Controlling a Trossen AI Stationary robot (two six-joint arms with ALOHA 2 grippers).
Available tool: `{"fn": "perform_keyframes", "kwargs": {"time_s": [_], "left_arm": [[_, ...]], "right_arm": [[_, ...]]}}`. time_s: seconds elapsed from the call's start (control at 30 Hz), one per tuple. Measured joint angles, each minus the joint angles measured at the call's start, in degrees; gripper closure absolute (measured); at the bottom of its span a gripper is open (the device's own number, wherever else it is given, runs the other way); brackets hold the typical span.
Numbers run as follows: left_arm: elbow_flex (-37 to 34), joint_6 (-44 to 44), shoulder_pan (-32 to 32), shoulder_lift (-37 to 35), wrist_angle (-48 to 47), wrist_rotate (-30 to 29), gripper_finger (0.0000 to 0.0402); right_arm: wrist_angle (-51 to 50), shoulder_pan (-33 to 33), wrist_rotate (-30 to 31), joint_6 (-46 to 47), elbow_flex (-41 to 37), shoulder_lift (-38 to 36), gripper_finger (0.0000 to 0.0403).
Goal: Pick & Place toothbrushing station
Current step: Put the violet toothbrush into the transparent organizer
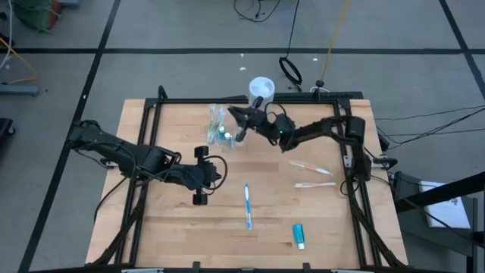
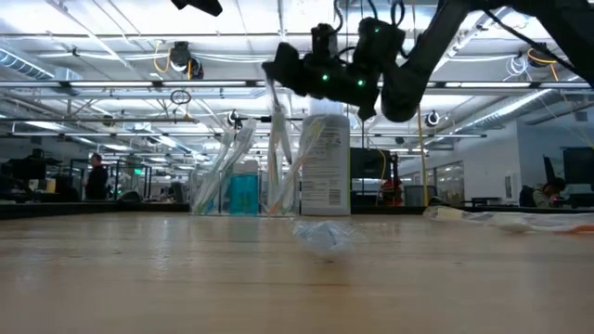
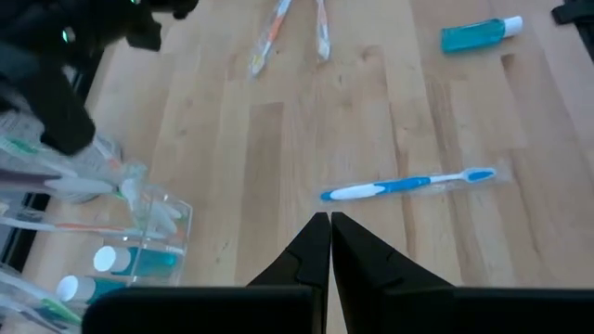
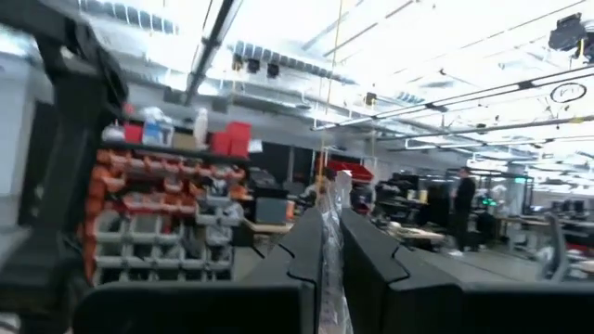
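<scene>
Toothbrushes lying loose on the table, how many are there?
3: a blue toothbrush lies mid-table, and two orange-and-white toothbrushes lie nearer the right arm's side. More stand in the clear holder, hard to count.

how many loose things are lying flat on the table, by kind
toothbrushes lying on the wood: 3, one blue and white, two pale with orange
teal tubes: 1
total: 4
not counted: items standing in the clear holder and the white tub

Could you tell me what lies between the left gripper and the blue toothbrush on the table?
Nothing: the left wrist view shows bare wood between the shut left gripper and the blue toothbrush.
</scene>
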Motion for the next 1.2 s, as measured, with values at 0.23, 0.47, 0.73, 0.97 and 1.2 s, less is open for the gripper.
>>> {"fn": "perform_keyframes", "kwargs": {"time_s": [0.23, 0.47, 0.73, 0.97, 1.2], "left_arm": [[0.00, 0.38, 0.07, 0.00, -0.41, 0.04, 0.0380], [0.00, 3.06, 0.07, 0.00, -0.54, 0.04, 0.0380], [0.00, 3.33, 0.07, 0.00, -0.74, 0.04, 0.0380], [0.00, 4.95, 0.07, 0.00, -1.02, 0.02, 0.0380], [0.00, 4.98, 0.07, 0.00, -1.00, 0.01, 0.0380]], "right_arm": [[-0.77, -1.25, -0.06, -2.05, 1.92, 3.54, 0.0378], [-7.00, -0.14, -0.10, -3.44, 1.49, 3.49, 0.0386], [-7.69, 1.73, 9.37, -3.12, -0.78, 2.42, 0.0374], [-7.99, 4.65, 12.38, -4.52, -2.73, 2.47, 0.0379], [-8.39, 6.69, 23.46, -5.08, -4.31, 2.41, 0.0372]]}}
